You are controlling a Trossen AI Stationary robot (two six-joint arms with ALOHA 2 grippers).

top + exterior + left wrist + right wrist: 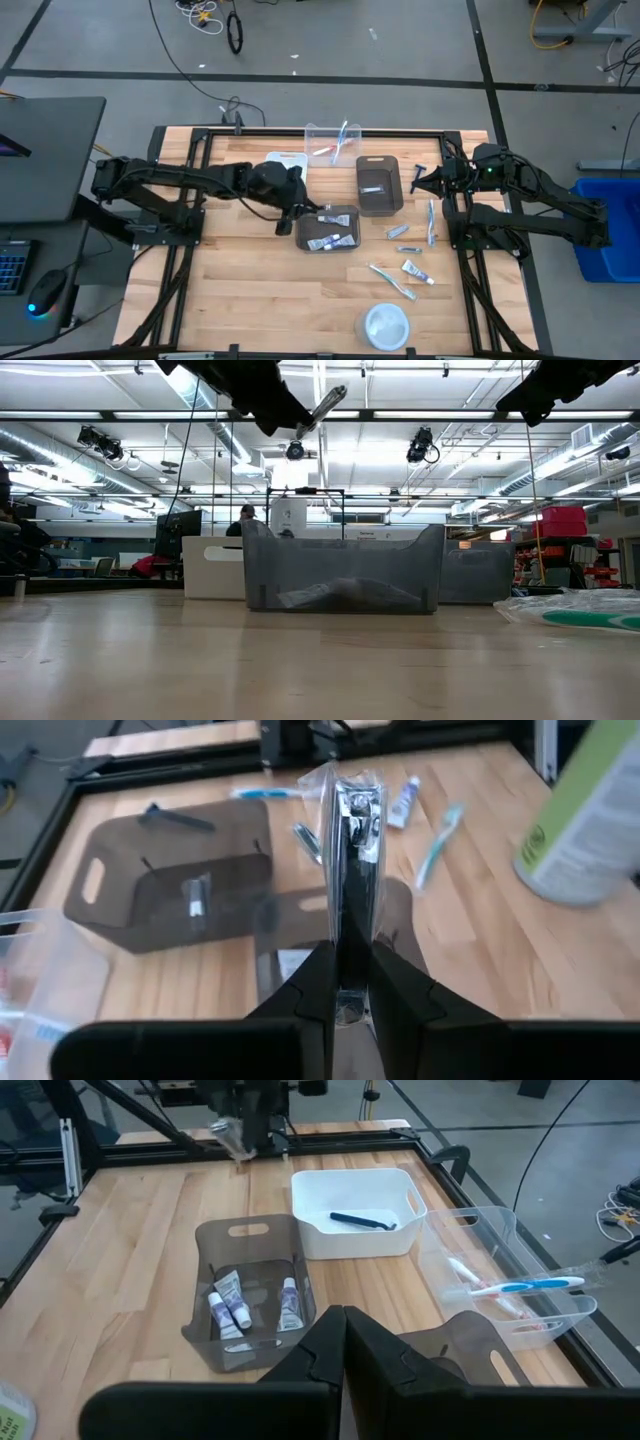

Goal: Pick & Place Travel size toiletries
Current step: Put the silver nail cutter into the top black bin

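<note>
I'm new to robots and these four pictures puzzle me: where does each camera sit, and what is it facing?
High: above, facing down on the wooden table; both arms show.
Low: at tabletop height, facing a dark grey translucent bin; arms overhead.
Left wrist: behind the left tool, shut on a clear-wrapped silvery item.
Right wrist: behind the shut right tool, facing the table.
Shared: high and right wrist both show the white bin.

The high view looks straight down on the whole table (250,290). The low view sits at tabletop level, facing a grey bin (340,570) close ahead and the room behind. The 2 wrist views look forward past their own fingers; both, like the high view, probably take in that same grey bin (250,1295).
</note>
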